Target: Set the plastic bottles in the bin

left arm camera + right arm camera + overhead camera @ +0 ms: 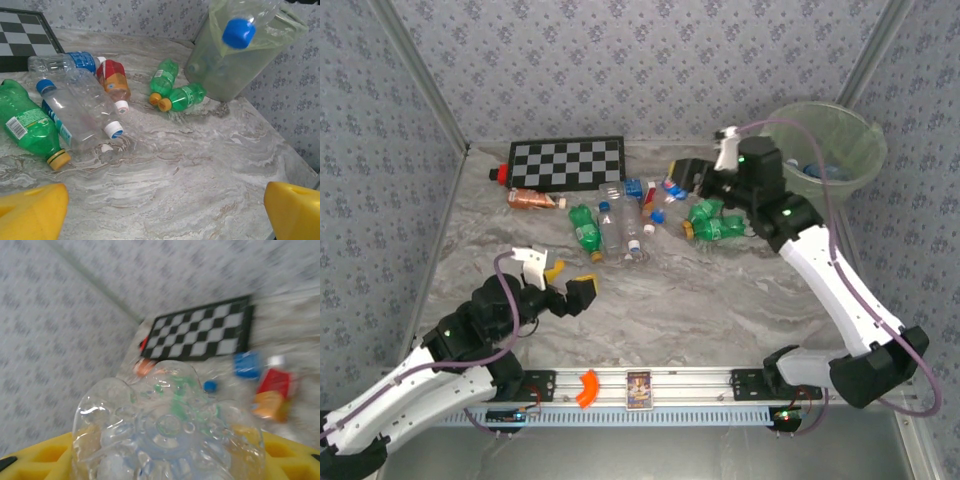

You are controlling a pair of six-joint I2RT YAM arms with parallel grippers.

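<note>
Several plastic bottles lie mid-table: an orange-brown one [530,199], a green one [585,225], clear ones [620,228] and two green ones [715,222]. My left gripper [567,282] hovers well above the table at the near left, open, with bare table between its yellow fingertips [30,212]. Ahead of it lie a green bottle [27,127], clear bottles [80,107] and a red-labelled one [114,80]. My right gripper [685,178] is raised left of the bin [830,150], shut on a clear bottle whose base [167,435] faces the camera. A blue-capped clear bottle [238,32] shows against the bin [225,75].
A checkerboard [567,163] lies at the back with a small red block [500,173] at its left end. Patterned walls close the table on three sides. A rail with an orange piece [587,388] runs along the near edge.
</note>
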